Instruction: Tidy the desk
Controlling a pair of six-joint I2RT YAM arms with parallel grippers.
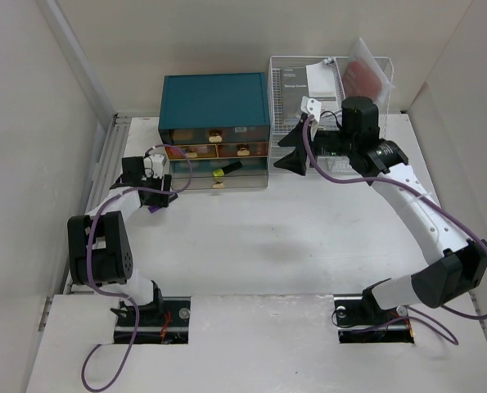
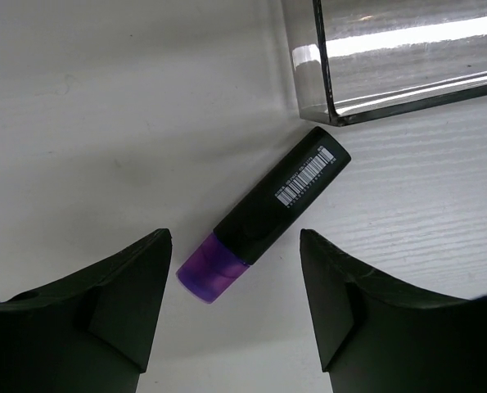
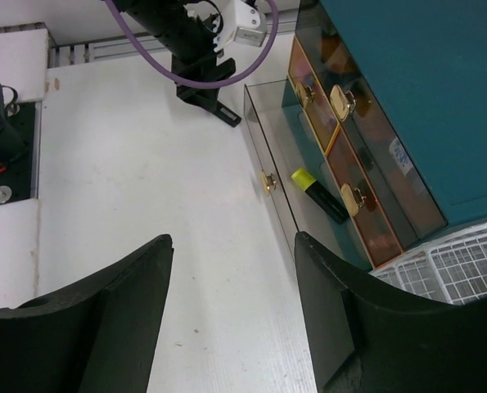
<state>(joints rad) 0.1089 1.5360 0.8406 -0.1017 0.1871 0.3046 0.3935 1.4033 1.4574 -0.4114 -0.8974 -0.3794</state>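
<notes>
The left tool [image 2: 235,246] hangs released over the purple highlighter [image 2: 280,205], back-left on the counter [image 2: 96,115]; likely light, stiff, slick: pinch its black barrel. The right tool [image 3: 233,246] is released too.

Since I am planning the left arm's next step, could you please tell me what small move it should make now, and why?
Probably lower the left pincer and close it on the purple highlighter: it lies loose on the desk between the open jaws, beside the open clear drawer that already holds a yellow highlighter.
</notes>
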